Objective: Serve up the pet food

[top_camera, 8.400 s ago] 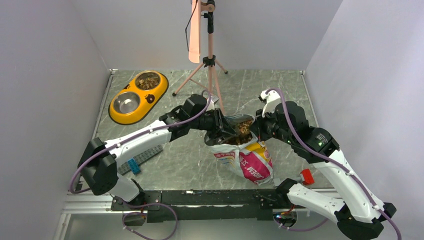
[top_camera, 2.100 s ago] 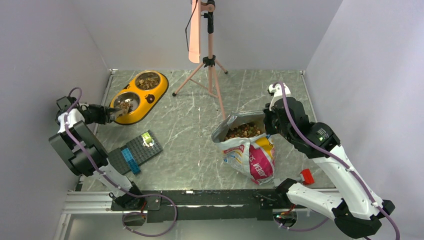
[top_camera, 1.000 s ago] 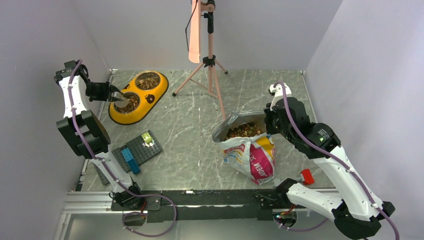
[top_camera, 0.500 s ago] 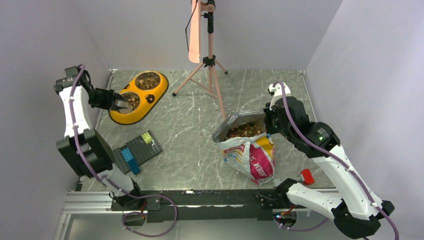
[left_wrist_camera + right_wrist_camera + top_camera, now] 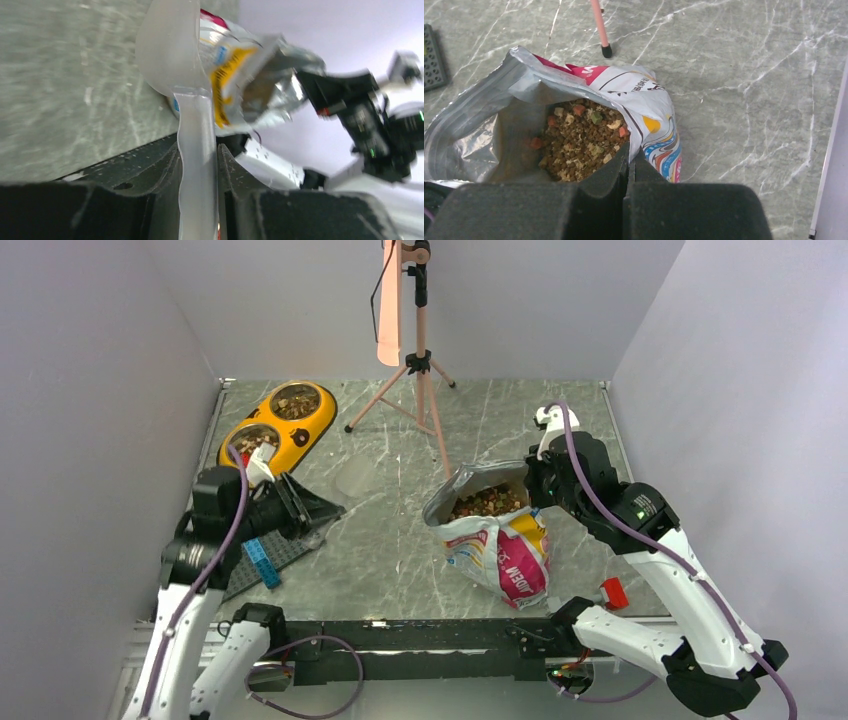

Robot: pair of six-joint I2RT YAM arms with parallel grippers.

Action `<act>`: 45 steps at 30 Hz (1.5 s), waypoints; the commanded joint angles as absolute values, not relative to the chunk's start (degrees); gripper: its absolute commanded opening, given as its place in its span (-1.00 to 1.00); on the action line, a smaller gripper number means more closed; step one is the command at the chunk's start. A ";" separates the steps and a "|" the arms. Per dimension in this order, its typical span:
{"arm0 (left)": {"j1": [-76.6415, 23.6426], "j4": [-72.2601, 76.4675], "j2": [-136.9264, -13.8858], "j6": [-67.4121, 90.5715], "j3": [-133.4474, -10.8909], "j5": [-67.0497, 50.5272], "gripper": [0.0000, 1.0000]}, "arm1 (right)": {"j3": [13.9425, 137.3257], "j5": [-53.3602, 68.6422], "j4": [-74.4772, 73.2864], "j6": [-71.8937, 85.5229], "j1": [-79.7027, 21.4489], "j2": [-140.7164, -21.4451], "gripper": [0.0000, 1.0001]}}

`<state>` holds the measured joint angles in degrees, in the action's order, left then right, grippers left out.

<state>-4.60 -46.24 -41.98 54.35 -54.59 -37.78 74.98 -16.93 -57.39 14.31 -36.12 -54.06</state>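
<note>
The pet food point(image 5: 486, 502) fills the open mouth of a printed bag point(image 5: 505, 560) right of centre; more kibble lies in both steel bowls of the yellow dish point(image 5: 300, 435) at back left. My right gripper point(image 5: 530, 483) is shut on the bag's rim, and the right wrist view shows the rim pinched at the gripper point(image 5: 630, 159) beside the kibble point(image 5: 579, 137). My left gripper point(image 5: 322, 508) is shut on the handle of a translucent scoop point(image 5: 355, 477), between dish and bag. In the left wrist view the scoop point(image 5: 172, 55) looks empty, its handle clamped in the gripper point(image 5: 197, 150).
A pink tripod point(image 5: 420, 370) stands at the back middle; one foot point(image 5: 606, 50) rests just beyond the bag. A grey brick baseplate with a blue brick point(image 5: 265, 562) lies under my left arm. A red-capped object point(image 5: 613, 592) sits at the front right.
My left arm has swung from over the yellow dish rightward toward the table's middle, carrying the scoop. The right arm and the bag have stayed still.
</note>
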 commanded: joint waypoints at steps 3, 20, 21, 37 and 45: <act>-19.39 -29.16 -33.80 65.33 -50.95 -39.48 -1.00 | 77.47 -9.39 -50.87 9.38 -35.67 -54.24 -1.00; -49.86 -27.81 -58.42 93.56 -57.84 -30.61 -1.00 | 76.41 15.88 -43.01 10.64 -39.14 -51.58 -1.00; -49.86 -26.54 -58.56 96.05 -57.02 -30.23 -1.00 | 76.12 16.10 -42.76 10.82 -40.03 -51.56 -1.00; -52.90 -36.99 -67.74 112.72 -58.06 -25.49 -1.00 | 75.70 -4.46 -41.56 17.08 -50.27 -52.84 -1.00; -53.39 -35.57 -79.13 108.76 -60.41 -22.29 -1.00 | 75.84 -6.44 -41.34 18.36 -50.27 -54.36 -1.00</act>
<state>-52.93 -28.73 -74.56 93.47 -58.48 -29.82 73.89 -4.69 -53.65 16.53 -49.89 -54.41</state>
